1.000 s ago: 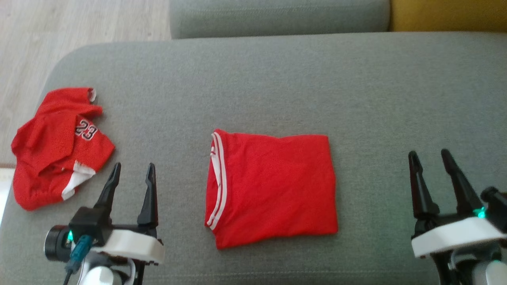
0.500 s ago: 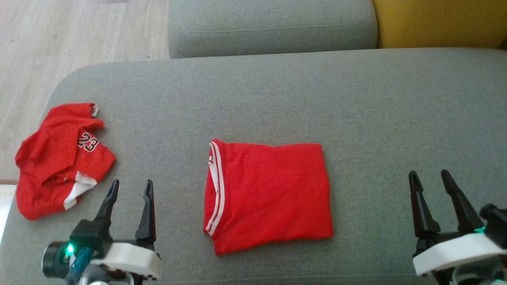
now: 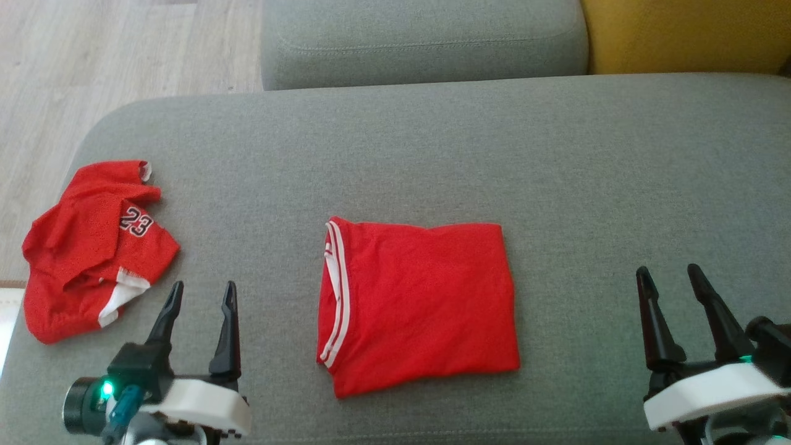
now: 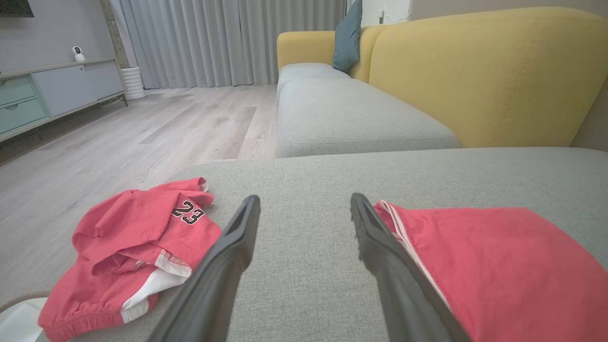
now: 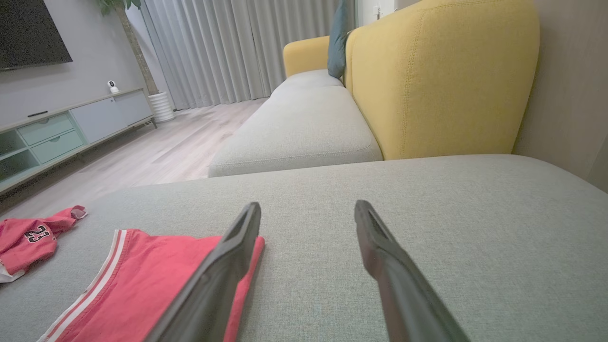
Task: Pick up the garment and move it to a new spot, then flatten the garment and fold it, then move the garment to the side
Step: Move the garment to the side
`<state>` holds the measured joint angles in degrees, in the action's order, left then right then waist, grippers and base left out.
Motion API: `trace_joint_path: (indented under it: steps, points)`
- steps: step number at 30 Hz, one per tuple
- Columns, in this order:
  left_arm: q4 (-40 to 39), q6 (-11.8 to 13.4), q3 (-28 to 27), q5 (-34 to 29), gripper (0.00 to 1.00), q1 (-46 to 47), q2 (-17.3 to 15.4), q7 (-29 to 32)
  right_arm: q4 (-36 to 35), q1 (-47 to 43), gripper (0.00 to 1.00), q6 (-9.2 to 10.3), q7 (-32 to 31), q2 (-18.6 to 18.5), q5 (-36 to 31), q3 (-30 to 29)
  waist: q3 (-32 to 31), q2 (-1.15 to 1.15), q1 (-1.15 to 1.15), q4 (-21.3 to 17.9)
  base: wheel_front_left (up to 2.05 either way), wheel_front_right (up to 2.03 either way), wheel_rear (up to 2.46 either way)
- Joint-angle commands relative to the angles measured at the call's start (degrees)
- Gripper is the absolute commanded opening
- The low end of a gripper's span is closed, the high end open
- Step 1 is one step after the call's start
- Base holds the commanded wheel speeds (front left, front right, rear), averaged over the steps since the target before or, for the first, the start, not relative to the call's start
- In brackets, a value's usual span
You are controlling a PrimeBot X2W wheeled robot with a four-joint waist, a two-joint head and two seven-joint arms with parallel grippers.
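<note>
Garment [image 3: 420,306] lies folded flat on sofa seat [image 3: 432,154], long axis apparently left-to-right, striped edge toward left gripper [image 3: 204,285], which stands nearer than right gripper [image 3: 668,269], both spread wide and empty.

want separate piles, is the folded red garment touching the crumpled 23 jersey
Apart. The head view shows a wide strip of bare grey cushion between the folded garment and the crumpled jersey.

In the left wrist view the folded garment [image 4: 498,266] is cut by the bottom edge and partly hidden behind a finger [image 4: 394,275] of the left tool [image 4: 305,198].
</note>
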<state>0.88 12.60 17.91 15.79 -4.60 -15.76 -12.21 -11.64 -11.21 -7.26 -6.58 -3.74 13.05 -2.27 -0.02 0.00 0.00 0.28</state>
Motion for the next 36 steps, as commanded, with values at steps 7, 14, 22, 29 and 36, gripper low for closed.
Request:
trace_joint_path:
  steps: [7,14,22,29,36]
  points:
    - [-1.7,0.4,-1.8,0.1,1.00,3.3,-1.2,-0.6,-2.6,2.0,1.00,-0.23,-0.5,-0.7,-0.5,0.8,0.9,0.00,0.00,0.3,0.00,0.00,0.00]
    - [-2.4,0.0,-1.2,-0.3,1.00,6.3,-0.7,-1.4,-0.1,4.6,1.00,-0.23,-2.1,-2.2,-0.6,2.7,4.6,0.00,0.00,2.6,0.00,0.00,0.00]
    - [-1.1,-1.7,-0.9,-1.3,1.00,12.9,1.5,-2.6,11.5,12.4,1.00,-0.23,-3.7,-3.8,0.1,9.2,10.4,0.00,0.00,7.9,0.00,0.00,0.00]
    - [-1.9,-3.5,-1.8,-3.3,1.00,16.3,4.2,-2.8,23.0,17.5,1.00,-0.23,-5.8,-3.3,-0.7,10.1,12.9,0.00,0.00,11.3,0.00,0.00,0.00]
    - [-2.2,-4.9,-3.5,-4.8,1.00,16.1,5.7,-2.8,28.2,18.3,0.74,-0.23,-11.9,-1.8,-0.9,9.0,13.5,0.00,0.00,11.7,0.00,0.00,0.00]
